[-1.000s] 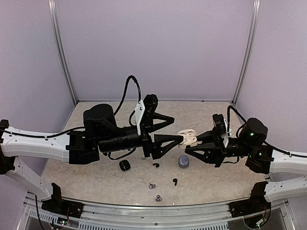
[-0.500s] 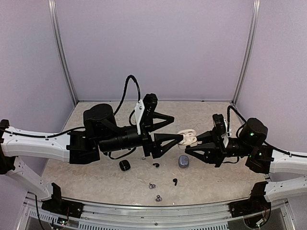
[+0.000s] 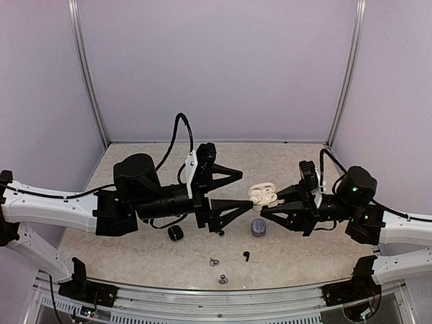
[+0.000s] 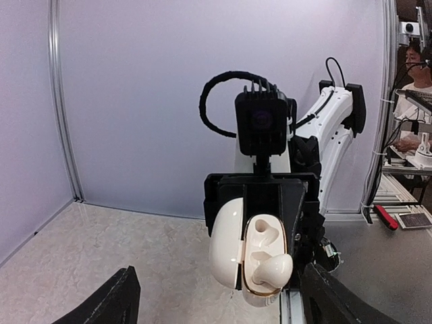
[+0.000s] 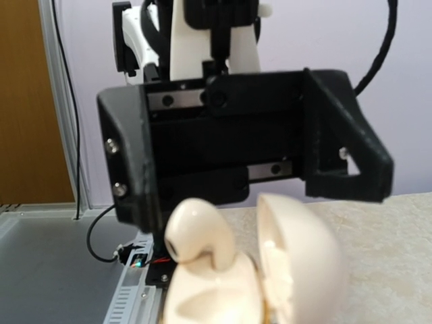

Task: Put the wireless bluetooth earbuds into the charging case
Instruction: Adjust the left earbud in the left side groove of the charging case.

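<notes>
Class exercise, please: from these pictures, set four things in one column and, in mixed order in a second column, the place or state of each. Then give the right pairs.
Things
1. white charging case
2. grey case
3. small black case
4. left gripper

Places or states
A. open, holding nothing
B. lying on the table, the leftmost loose thing
C. held off the table by the right gripper, lid open
D. lying on the table, just on the near side of the held case

Pairs: 1-C, 2-D, 3-B, 4-A
</notes>
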Robot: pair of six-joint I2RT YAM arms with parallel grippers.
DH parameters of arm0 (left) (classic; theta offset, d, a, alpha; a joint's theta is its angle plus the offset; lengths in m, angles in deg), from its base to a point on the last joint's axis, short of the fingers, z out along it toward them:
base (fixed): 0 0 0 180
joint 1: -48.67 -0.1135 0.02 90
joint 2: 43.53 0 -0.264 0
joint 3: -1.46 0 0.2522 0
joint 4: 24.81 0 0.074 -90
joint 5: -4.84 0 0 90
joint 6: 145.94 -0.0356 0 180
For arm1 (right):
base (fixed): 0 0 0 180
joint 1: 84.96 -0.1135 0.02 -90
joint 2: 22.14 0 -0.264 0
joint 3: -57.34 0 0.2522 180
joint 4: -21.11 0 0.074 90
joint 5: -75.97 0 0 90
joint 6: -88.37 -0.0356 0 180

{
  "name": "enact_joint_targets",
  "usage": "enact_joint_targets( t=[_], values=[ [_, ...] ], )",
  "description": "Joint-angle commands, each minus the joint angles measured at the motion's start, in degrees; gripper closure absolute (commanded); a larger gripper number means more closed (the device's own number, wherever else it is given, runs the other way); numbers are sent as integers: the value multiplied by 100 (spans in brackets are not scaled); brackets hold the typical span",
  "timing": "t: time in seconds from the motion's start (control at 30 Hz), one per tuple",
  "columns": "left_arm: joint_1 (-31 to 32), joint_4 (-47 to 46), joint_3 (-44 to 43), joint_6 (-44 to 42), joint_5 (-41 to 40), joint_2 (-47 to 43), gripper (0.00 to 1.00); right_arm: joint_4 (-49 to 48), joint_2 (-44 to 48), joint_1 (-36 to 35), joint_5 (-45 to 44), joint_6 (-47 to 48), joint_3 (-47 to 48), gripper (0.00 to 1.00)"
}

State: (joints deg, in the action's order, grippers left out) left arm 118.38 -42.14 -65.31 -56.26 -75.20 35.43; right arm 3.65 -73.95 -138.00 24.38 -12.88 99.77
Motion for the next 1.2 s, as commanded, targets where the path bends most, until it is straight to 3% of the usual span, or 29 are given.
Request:
enact_joint_targets(
  t=[0.0,1.17],
  values=[
    [-10,-17,57,-129,134,-188,18,-226,-4,-47,68,-36,131,100],
    [7,285,-399,-140,-465,271,23,-103,20,-41,128,36,183,100]
  ],
)
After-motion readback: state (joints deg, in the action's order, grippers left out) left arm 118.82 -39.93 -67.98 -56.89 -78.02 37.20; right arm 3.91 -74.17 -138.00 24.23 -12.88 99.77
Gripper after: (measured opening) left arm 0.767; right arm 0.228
